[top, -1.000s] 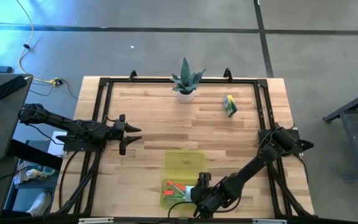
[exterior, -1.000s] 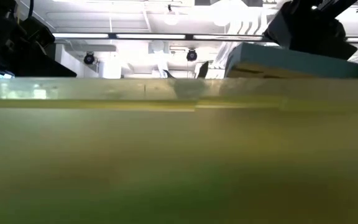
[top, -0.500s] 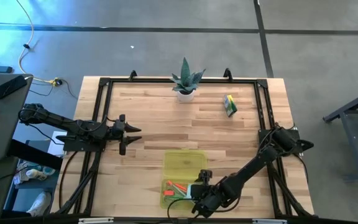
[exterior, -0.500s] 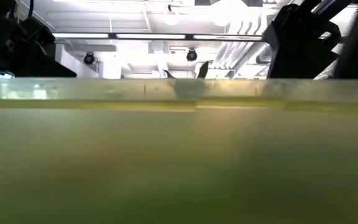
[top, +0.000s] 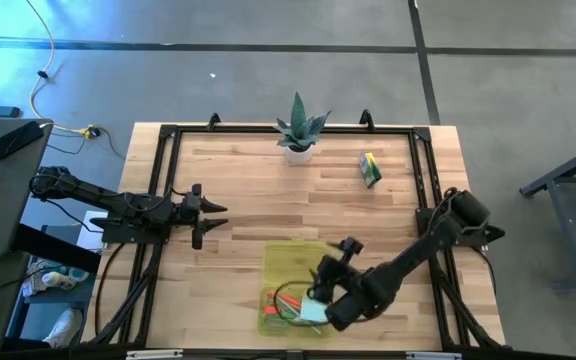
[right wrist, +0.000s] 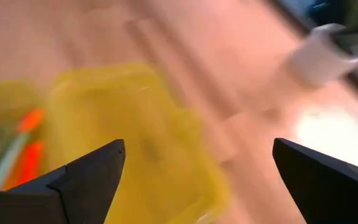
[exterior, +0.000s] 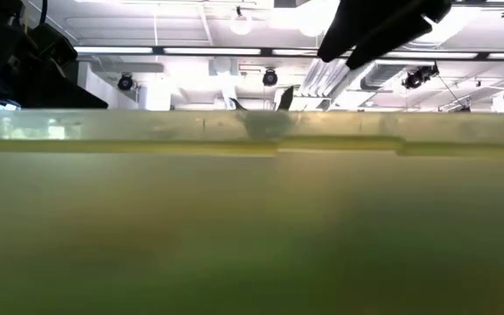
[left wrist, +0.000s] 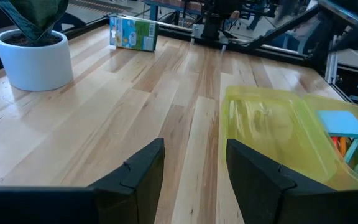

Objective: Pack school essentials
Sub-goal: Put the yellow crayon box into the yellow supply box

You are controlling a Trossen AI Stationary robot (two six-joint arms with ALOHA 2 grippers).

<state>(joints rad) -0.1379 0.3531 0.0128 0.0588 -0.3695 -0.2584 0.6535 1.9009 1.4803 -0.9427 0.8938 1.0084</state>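
1. The right gripper (top: 334,266) is hovering in the lower middle of the high view, over the yellow-green case (top: 294,262), with its fingers (right wrist: 82,177) spread wide and holding nothing; in the right wrist view the case is showing between and beyond the two dark fingers.
2. The light-blue notepad (top: 313,311) is lying inside the case at its lower end, just below the gripper in the high view and apart from the fingers; in the left wrist view it is resting tilted on the other contents at the right edge of the frame (left wrist: 342,124).
3. Orange and red pieces of small stationery (top: 286,300) are lying in the same end of the case, beside the notepad.
4. The crayon box (top: 369,169) is lying on the table in the upper right part of the high view, well apart from the case and both grippers.
5. The left gripper (top: 212,217) is waiting at the left middle of the high view, its fingers (left wrist: 143,171) standing apart with nothing between them.
6. The potted plant (top: 299,130) is standing at the upper middle edge of the table, near the crayon box.
7. The wooden table (top: 248,180) is lying within a black frame on a grey floor; the low view is showing the case's wall (exterior: 252,227) filling most of the frame, with bright ceiling lights behind.
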